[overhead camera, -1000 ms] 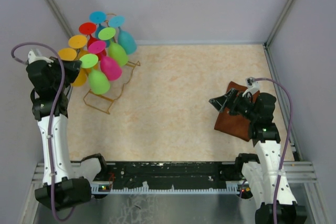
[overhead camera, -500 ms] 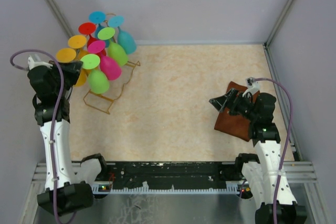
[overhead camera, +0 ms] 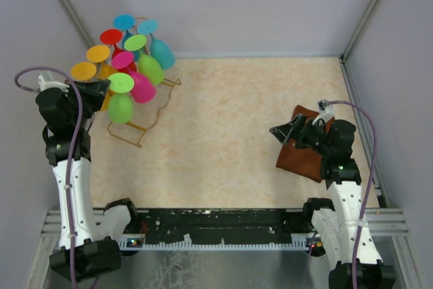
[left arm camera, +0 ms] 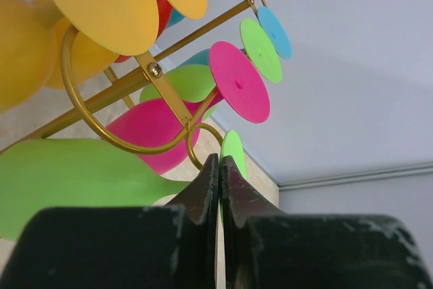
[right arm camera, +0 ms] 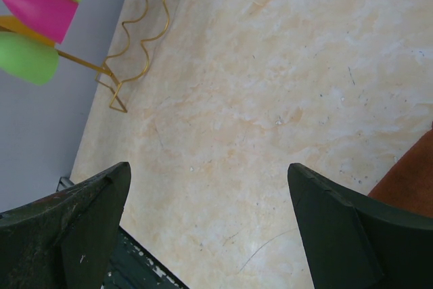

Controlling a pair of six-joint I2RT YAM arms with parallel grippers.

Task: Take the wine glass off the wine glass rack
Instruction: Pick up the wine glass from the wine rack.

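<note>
Left tool (left arm camera: 220, 166) is pinched together on the foot of the green wine glass (left arm camera: 74, 184) at the near-left side of the wine glass rack (left arm camera: 166, 96). The wall is tight on that side and other coloured glasses (overhead camera: 161, 52) crowd just behind. Can't tell if the stem is still in its hook, the fingers hide it. Right tool (right arm camera: 208, 167) is spread wide, well right of the rack over a brown cloth (overhead camera: 301, 157), with open tabletop (overhead camera: 223, 120) between.
</note>
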